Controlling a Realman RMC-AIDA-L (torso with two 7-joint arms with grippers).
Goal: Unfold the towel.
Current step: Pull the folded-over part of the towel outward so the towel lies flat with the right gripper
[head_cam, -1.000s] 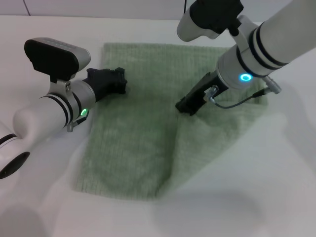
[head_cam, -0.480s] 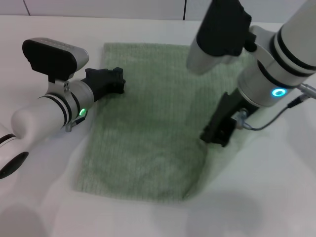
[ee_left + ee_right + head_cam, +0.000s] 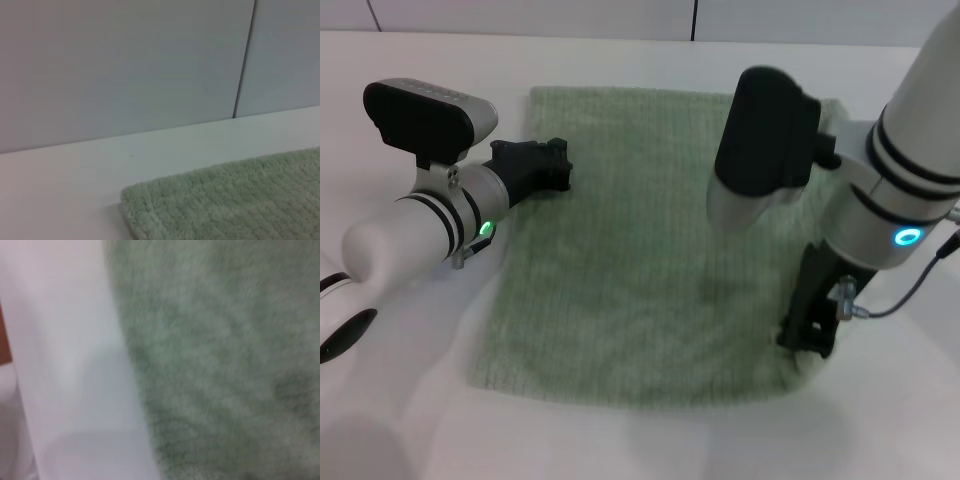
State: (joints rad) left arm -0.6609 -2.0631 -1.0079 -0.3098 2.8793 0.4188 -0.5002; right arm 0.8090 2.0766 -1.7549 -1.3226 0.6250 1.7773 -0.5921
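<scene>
The pale green towel (image 3: pixel 620 250) lies spread almost flat on the white table (image 3: pixel 410 400). My right gripper (image 3: pixel 808 338) is at the towel's near right corner, shut on the cloth there and low over the table. My left gripper (image 3: pixel 545 165) is shut and rests on the towel's left side near the far left corner. The left wrist view shows a far corner of the towel (image 3: pixel 235 200) lying flat. The right wrist view shows the towel's edge (image 3: pixel 225 365) close up against the table.
White table surface (image 3: pixel 620 440) surrounds the towel on all sides. A pale wall (image 3: pixel 125 65) with a dark vertical seam stands behind the table's far edge.
My right gripper has drawn the folded flap from the towel's middle out to the near right, opening the fold flat. The left arm has stayed in place.
</scene>
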